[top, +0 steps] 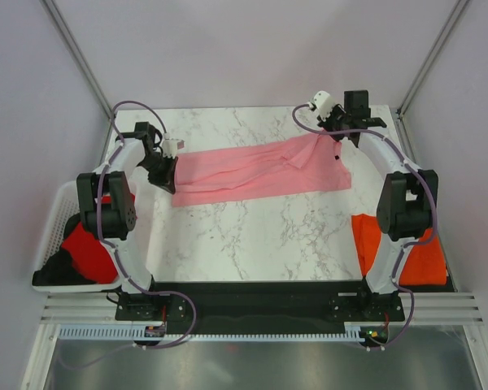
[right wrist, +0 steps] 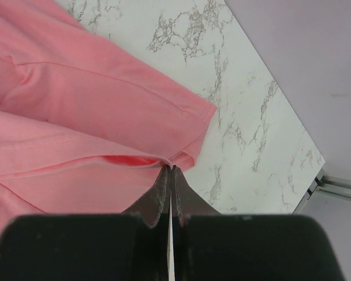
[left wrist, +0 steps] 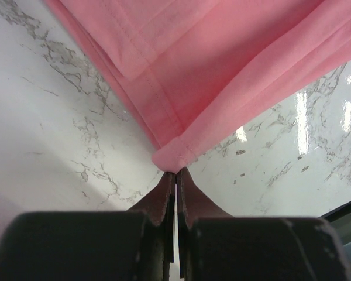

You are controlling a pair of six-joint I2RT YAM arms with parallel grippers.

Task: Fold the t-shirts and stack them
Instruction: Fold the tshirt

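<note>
I have the left gripper (left wrist: pixel 175 175) clenched on a small rolled corner of the pink shirt (left wrist: pixel 222 70), which spreads away ahead of its tips over the table (left wrist: pixel 47 117). The right gripper (right wrist: pixel 170 171) is clenched too, biting the hem right at its tips, with the rest of the cloth ahead and to the left. My worry is how little cloth sits between either pair of jaws: any stretch between the arms could pull a corner free. At the right tips the layers gape, so I may hold only one, and a lift would drag the fold lopsided.
</note>
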